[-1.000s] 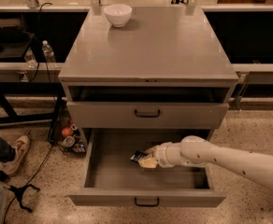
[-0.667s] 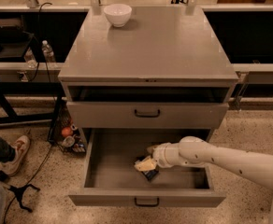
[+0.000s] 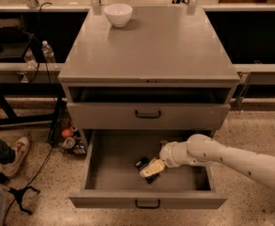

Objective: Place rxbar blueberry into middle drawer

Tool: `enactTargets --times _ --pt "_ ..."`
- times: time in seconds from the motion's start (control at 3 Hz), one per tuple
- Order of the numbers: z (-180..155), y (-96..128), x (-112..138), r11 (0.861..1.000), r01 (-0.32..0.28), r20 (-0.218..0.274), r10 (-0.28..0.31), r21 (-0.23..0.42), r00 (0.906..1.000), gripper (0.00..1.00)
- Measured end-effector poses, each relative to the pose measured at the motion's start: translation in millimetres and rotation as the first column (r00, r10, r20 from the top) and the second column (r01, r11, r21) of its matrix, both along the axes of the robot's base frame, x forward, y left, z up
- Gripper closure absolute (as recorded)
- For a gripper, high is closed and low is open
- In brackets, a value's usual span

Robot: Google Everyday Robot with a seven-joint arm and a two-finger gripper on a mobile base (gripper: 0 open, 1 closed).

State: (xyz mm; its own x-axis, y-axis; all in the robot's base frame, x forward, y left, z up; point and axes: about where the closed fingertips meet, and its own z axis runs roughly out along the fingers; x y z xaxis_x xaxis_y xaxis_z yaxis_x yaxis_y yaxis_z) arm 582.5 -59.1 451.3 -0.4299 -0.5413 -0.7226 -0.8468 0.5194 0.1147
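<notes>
i see my gripper [image 3: 152, 168] inside the open middle drawer [image 3: 110, 171], right at the rxbar blueberry [image 3: 141, 164]; bowl [image 3: 118, 14] back-left on the cabinet top [image 3: 170, 46].

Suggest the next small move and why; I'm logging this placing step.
Probably lift the open pincer away: the rxbar blueberry lies low inside the open middle drawer, well within its walls, so the bar should stay inside.

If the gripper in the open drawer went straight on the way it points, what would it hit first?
The gripper, pointing down-left, would meet the rxbar blueberry right at its tip, then probably the middle drawer floor; depth is unclear.
</notes>
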Motion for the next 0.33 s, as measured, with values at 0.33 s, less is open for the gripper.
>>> enactTargets --times 0.33 --pt "33.7 -51.1 -12.1 0.999 0.008 0.006 -0.008 0.040 1.0000 0.00"
